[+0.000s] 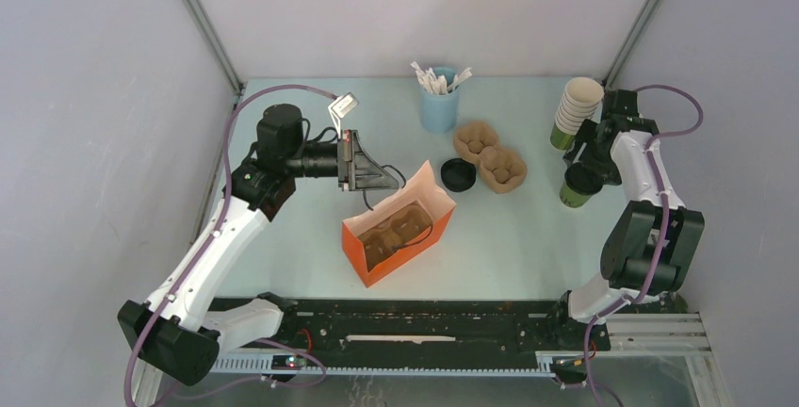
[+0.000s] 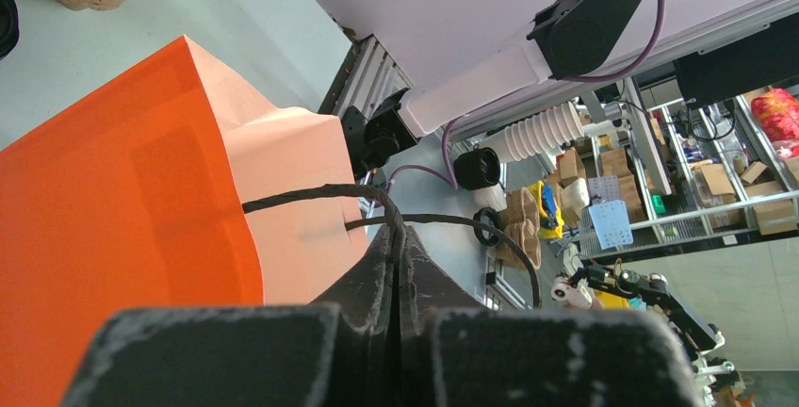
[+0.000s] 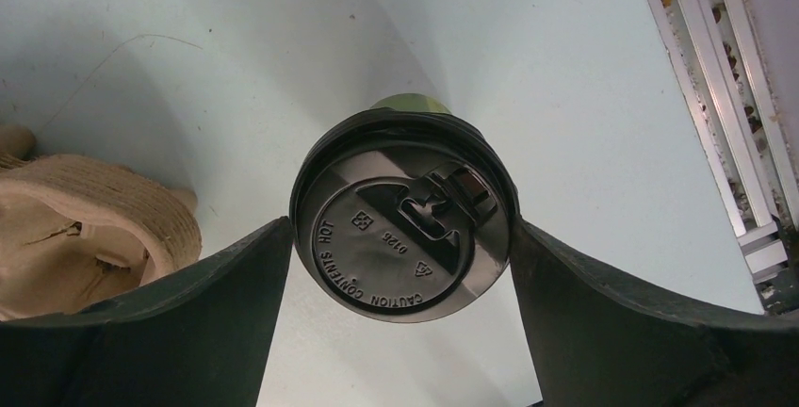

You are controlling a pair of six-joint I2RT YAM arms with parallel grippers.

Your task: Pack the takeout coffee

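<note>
Over on the left side, the left gripper is clenched tight on the thin black cord handle of an orange paper bag, with the cord pinched right between the closed fingertips. The bag stands open-topped on the pale table near the middle, and you can see a brown moulded-pulp cup carrier sitting down inside it.

Just behind and to the right of the bag there's a loose round black plastic lid lying on the table. Further back is a light blue tumbler stuffed with white paper-wrapped sticks. Right of the loose lid there's a single empty brown pulp carrier with two cup wells.

Then at the far right you've got a leaning stack of lidless green-and-cream paper cups in the back corner. Right in front of that stack is the takeout coffee, a small green paper cup with a round black plastic lid, standing upright on the table and well apart from the bag.

The right gripper is down over it with a finger on each side of the lid. Its jaws are spread wide and the pads look like they're right at the lid's rim, but honestly I can't tell whether they're squeezing it or only sitting beside it.
</note>
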